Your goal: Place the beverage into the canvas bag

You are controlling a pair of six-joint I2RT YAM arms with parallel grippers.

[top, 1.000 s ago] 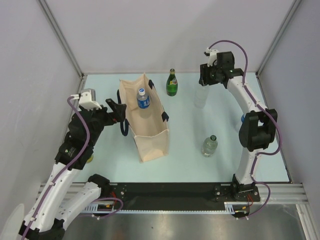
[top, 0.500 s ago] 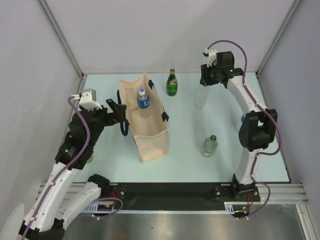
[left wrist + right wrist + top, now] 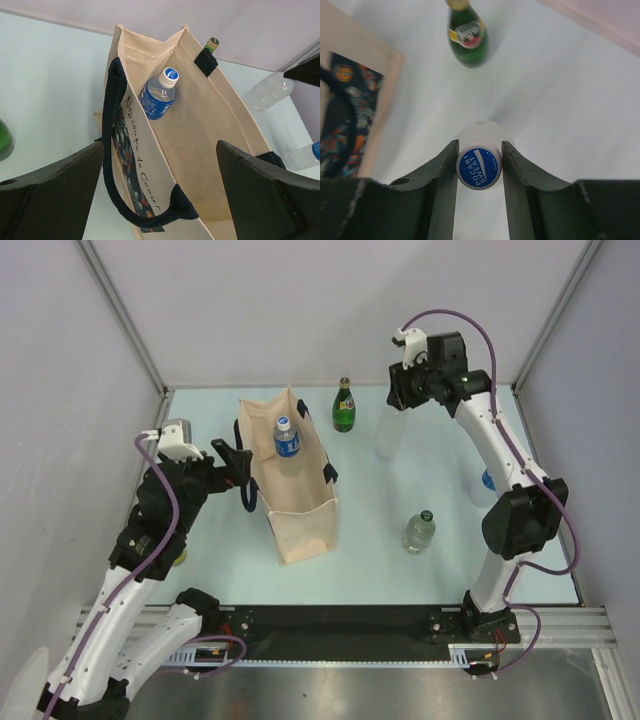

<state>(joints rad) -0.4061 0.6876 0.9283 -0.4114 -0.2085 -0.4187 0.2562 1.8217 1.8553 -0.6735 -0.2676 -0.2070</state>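
Right gripper (image 3: 480,150) clamped on clear bottle (image 3: 479,172), near far edge of table (image 3: 440,470), left gripper (image 3: 160,145) wide open — beside canvas bag (image 3: 200,125).

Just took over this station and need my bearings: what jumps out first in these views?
The right gripper is shut on a blue-capped clear bottle far across the table. The canvas bag stands upright left of centre, a blue-labelled bottle already inside. The left gripper sits open beside it.
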